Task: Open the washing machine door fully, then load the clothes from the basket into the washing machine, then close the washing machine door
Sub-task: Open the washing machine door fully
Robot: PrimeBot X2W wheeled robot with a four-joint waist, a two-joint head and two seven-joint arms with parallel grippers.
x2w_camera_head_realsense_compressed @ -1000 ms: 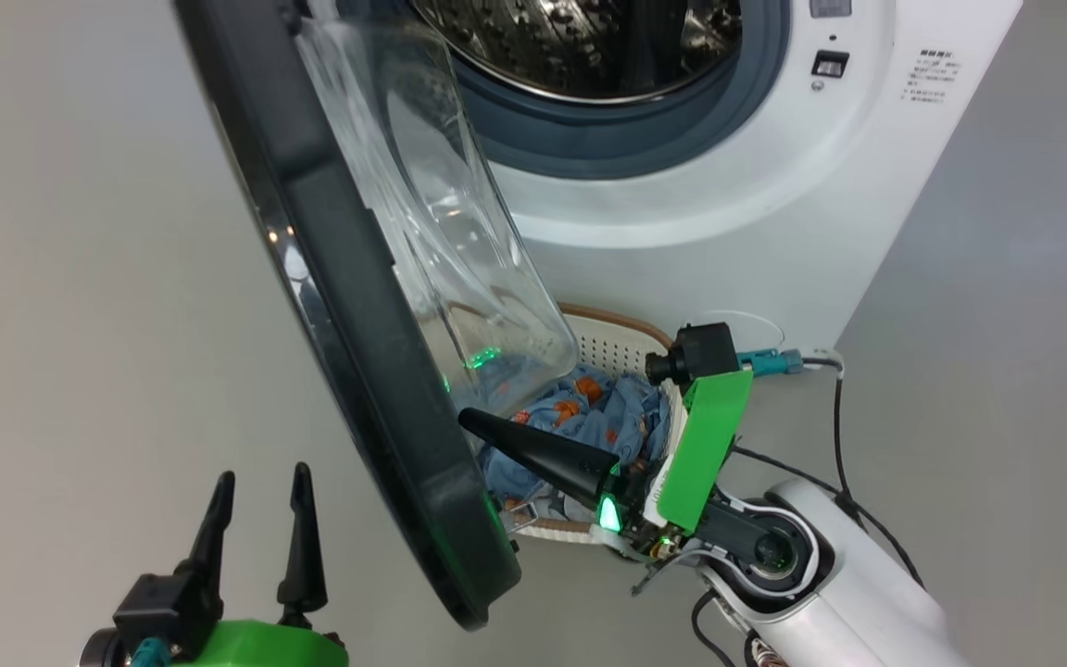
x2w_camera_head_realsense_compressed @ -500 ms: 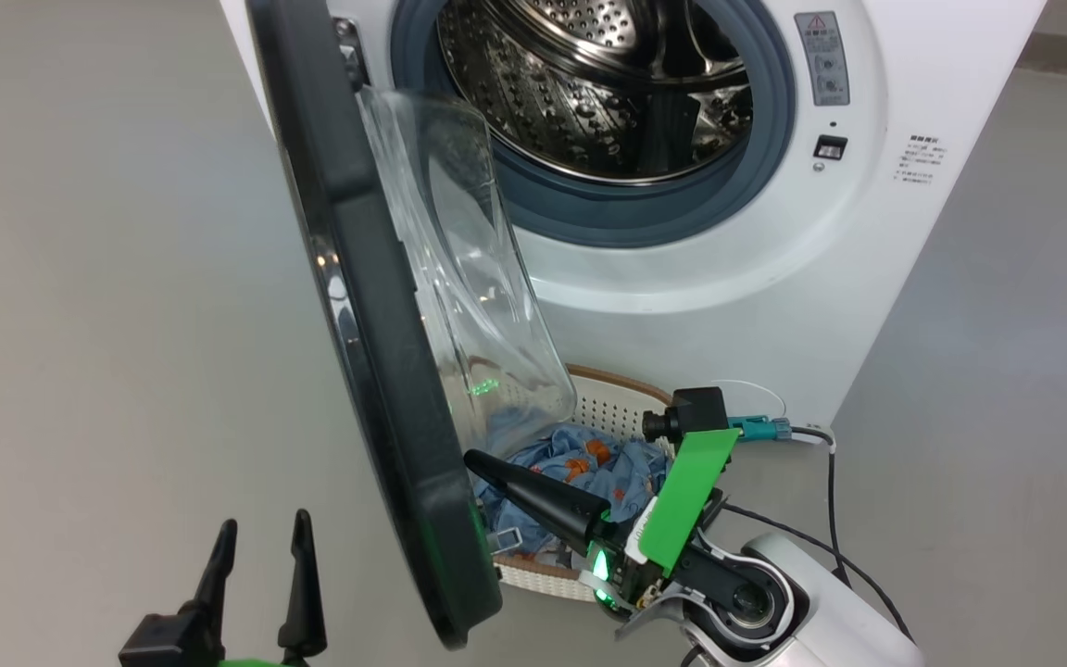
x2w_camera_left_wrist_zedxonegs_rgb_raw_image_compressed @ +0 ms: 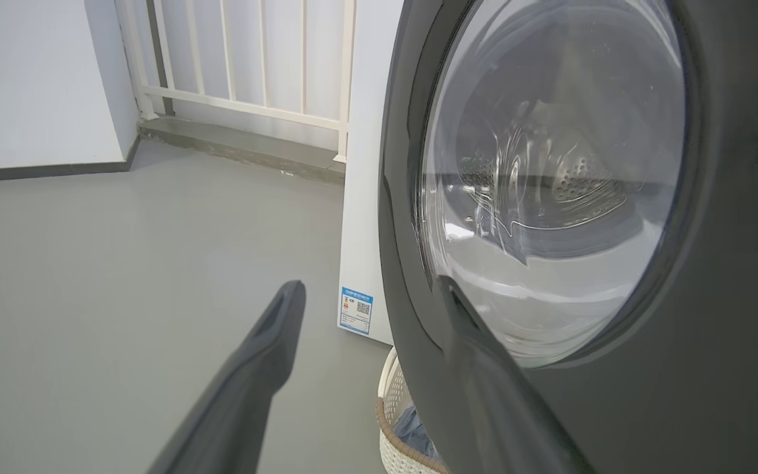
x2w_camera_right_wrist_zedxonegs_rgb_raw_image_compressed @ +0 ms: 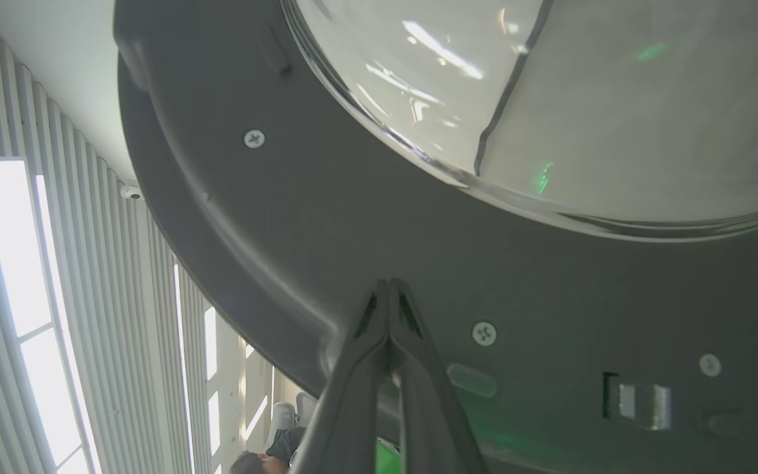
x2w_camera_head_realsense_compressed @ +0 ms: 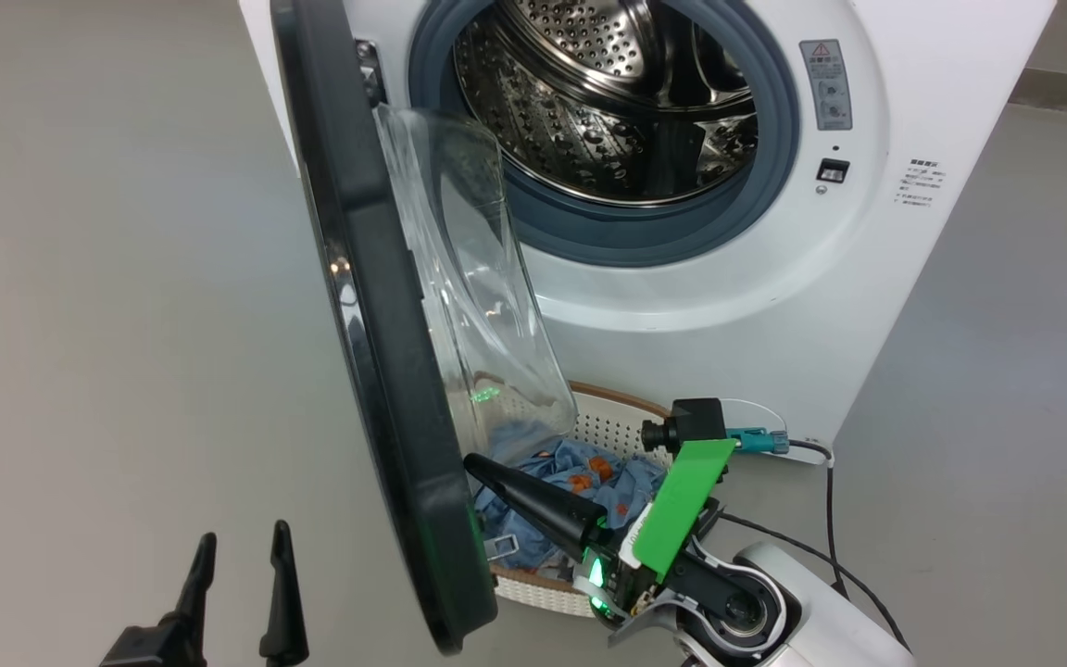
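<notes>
The white washing machine has its steel drum exposed. Its black washing machine door stands swung out, edge-on to my head, glass bowl facing the drum. Below it on the floor sits the cream basket holding the blue printed clothes. My right gripper is shut and empty, with its tip right at the door's inner frame below the glass; actual contact I cannot tell. My left gripper is open at the lower left, outside the door's outer face, holding nothing.
Grey floor spreads to the left of the door. A white railing and wall stand behind the machine's side with its blue sticker. Cables trail by my right forearm. A person shows low in the right wrist view.
The head camera has tilted up, so more of the drum shows and both grippers sit lower in the picture. The right gripper's tip stays at the door's lower inner side.
</notes>
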